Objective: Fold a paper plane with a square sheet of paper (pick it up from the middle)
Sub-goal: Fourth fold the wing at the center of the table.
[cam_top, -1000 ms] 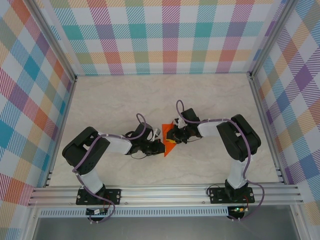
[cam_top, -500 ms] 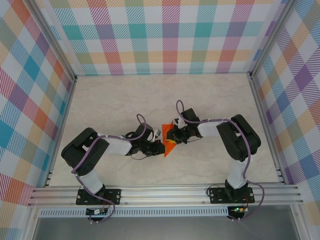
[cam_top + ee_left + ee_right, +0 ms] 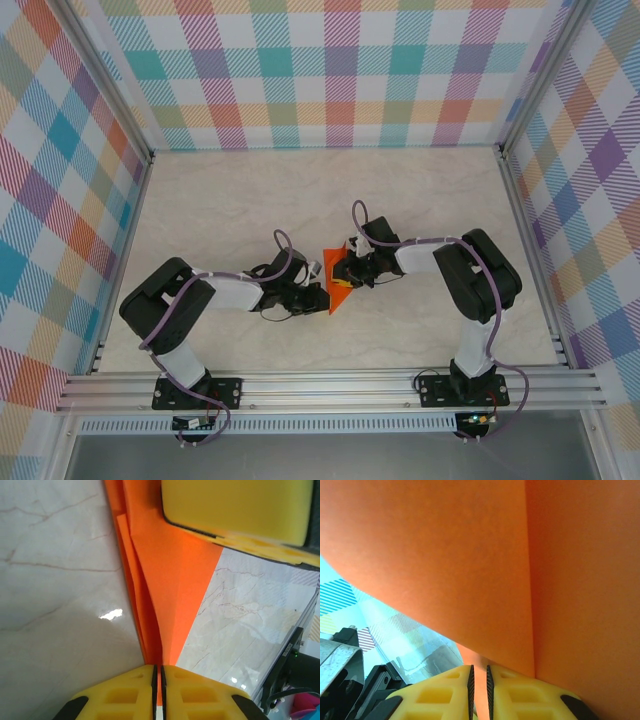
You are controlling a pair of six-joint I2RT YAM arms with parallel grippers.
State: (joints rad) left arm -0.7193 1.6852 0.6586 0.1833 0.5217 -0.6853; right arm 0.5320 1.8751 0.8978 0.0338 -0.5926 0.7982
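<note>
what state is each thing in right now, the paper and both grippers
orange paper, folded into several overlapping layers with creases, narrowing toward the left gripper, held by both grippers
left gripper, shut on the narrow end of the orange paper
right gripper, shut on the orange paper, a thin strip of it between the fingers

Colour survey: orange paper (image 3: 341, 294) on a cream table (image 3: 230, 210).
Paper uniform bright orange, unpatterned. Table carries faint brown marble veining. Walls (image 3: 340, 70) at nine, twelve and three o'clock: pastel multicolour plaid. Arms (image 3: 480, 270) black and white. Left gripper (image 3: 157, 675) pads (image 3: 120, 697) yellow.
</note>
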